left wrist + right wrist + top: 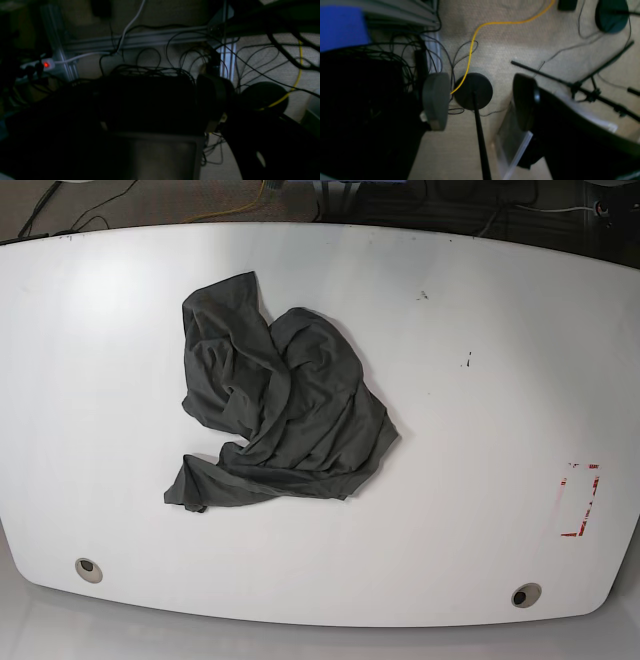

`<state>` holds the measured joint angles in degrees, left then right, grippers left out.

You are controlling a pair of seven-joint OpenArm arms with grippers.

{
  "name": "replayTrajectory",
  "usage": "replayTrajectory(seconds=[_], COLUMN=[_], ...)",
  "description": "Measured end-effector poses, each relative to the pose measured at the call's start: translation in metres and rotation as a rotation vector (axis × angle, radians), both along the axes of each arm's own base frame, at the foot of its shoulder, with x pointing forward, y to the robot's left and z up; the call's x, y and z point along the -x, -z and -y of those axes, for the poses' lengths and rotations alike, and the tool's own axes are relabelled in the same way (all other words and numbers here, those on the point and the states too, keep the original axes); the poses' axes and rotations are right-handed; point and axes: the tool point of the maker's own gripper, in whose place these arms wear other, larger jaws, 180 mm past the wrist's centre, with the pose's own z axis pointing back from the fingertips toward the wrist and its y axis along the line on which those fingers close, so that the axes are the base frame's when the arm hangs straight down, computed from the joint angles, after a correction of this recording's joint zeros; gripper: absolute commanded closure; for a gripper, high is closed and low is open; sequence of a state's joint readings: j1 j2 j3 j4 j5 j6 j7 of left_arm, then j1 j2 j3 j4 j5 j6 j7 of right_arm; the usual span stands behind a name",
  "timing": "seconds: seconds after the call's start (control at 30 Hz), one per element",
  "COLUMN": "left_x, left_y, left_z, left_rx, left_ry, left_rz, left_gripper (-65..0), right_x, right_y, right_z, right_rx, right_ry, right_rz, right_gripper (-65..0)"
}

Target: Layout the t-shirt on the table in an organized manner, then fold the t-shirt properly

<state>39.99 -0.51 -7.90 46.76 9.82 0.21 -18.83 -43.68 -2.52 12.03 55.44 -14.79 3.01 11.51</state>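
You have not started yet: the t-shirt point(278, 412) lies crumpled in a heap left of centre on the table point(480, 380), nothing spread or folded. All the laying out and folding remains. Your right gripper point(480, 101) hangs over the floor with its fingers well apart and empty. Your left gripper point(150, 105) is too dark to judge, so I cannot tell its state.

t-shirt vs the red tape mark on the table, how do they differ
The t-shirt is dark grey, crumpled in a heap left of centre; the red tape mark is a flat, thin, broken rectangle outline near the right edge. The t-shirt is much larger. Both sit on the white table, well apart.
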Motion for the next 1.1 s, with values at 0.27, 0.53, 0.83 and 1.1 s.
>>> replayTrajectory(seconds=[0.27, 0.53, 0.83, 1.1], left_x=[-0.002, -0.01, -0.031, -0.047], left_y=[-0.031, -0.063, -0.103, -0.144], left_z=[0.001, -0.011, -0.012, -0.02], left_rx=[0.023, -0.005, -0.012, -0.045], left_ry=[-0.016, -0.006, 0.037, 0.052], left_rz=[0.071, 0.143, 0.24, 0.314], left_gripper=[-43.2, -43.2, -43.2, -43.2], right_x=[-0.001, -0.005, -0.024, -0.039], right_y=[-0.029, -0.058, -0.097, -0.134], right_z=[-0.004, -0.009, -0.005, -0.005], right_rx=[0.003, -0.029, -0.026, -0.021], right_ry=[-0.043, 0.014, -0.003, -0.015], right_rz=[0.052, 0.113, 0.201, 0.266], right_gripper=[-38.4, -38.4, -38.4, -38.4])
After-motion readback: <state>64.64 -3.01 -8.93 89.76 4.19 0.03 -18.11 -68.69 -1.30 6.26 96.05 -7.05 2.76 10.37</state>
